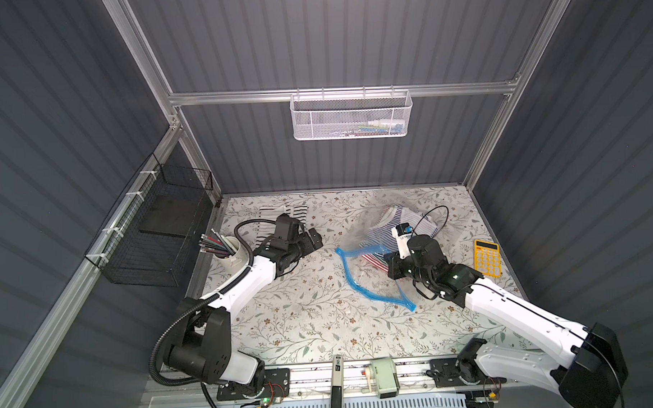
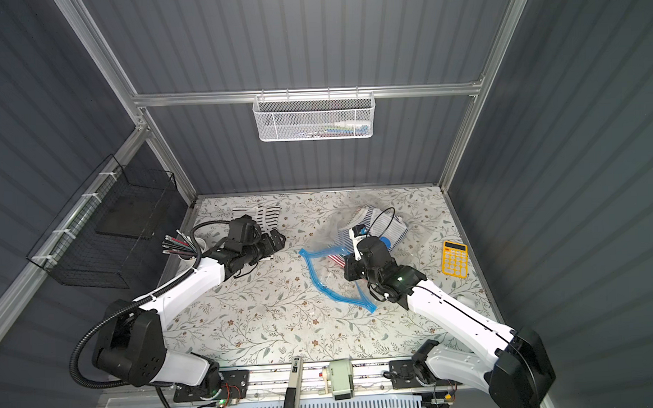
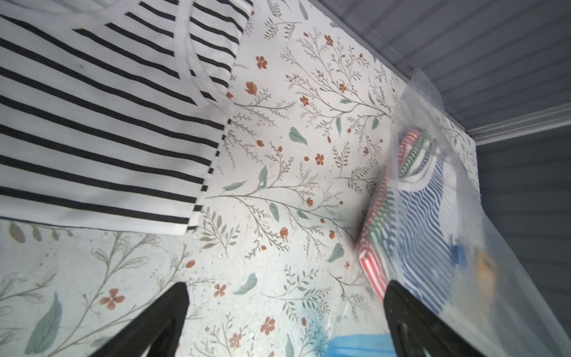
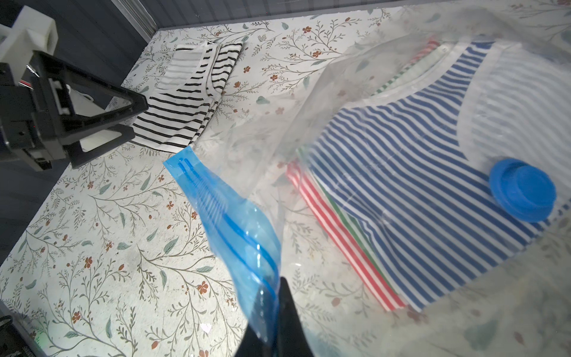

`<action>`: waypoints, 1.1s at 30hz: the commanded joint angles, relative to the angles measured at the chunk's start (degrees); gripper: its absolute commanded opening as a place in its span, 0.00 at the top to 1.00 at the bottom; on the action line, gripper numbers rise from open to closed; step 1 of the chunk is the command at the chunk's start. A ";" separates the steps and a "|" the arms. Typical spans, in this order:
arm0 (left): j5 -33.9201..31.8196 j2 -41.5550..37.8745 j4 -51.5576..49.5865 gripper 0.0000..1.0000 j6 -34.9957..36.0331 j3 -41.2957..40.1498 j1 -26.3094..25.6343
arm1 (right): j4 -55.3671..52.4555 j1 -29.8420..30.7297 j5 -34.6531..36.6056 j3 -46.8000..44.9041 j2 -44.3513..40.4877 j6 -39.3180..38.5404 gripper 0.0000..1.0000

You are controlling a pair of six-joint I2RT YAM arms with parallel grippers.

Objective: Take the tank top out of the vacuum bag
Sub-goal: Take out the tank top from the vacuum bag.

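From my remote station: the left gripper point(image 3: 285, 286) hangs over the floral table point(image 1: 303, 325) with its fingers point(image 3: 173, 309) spread wide and nothing between them. The black-and-white striped tank top point(image 3: 102, 123) lies flat on the table, out of the bag, just beside those fingers on the side toward the back wall. The wrist view shows bare tabletop between the fingertips and the cloth. Part of the top is hidden under that arm's wrist in both top views. The right gripper point(image 4: 279, 296) is pinched closed on the vacuum bag point(image 1: 359, 226), holding its blue zip strip point(image 4: 228, 216). The strip bends away from the grip toward the left gripper and stops short of it, so the bag's mouth gapes between the two tools. The clear, crinkled body of the bag stretches ahead of the right gripper's fingers. A blue-striped garment point(image 4: 401, 173) shows through the plastic, stacked over green-striped and red-striped pieces point(image 4: 333, 231). The round blue valve cap point(image 4: 522, 190) sits over the blue stripes, just beyond the right gripper. A yellow calculator point(image 1: 486, 258) rests on the table beside the right arm, well apart from the bag's strip. A cup of pencils point(image 1: 229, 253) stands close by the left arm.
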 commanded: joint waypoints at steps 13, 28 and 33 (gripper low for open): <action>-7.11 -16.22 2.29 0.04 -8.43 -12.32 -20.51 | 1.33 -0.19 0.55 0.08 -0.91 -0.13 1.00; -12.22 -15.54 22.23 0.27 -23.70 -23.22 -34.41 | 0.51 -0.19 0.76 2.88 -0.17 -1.49 1.00; -16.90 -12.35 16.87 0.30 -23.20 -19.15 -38.04 | 0.45 -0.13 0.03 2.90 -0.97 -1.46 1.00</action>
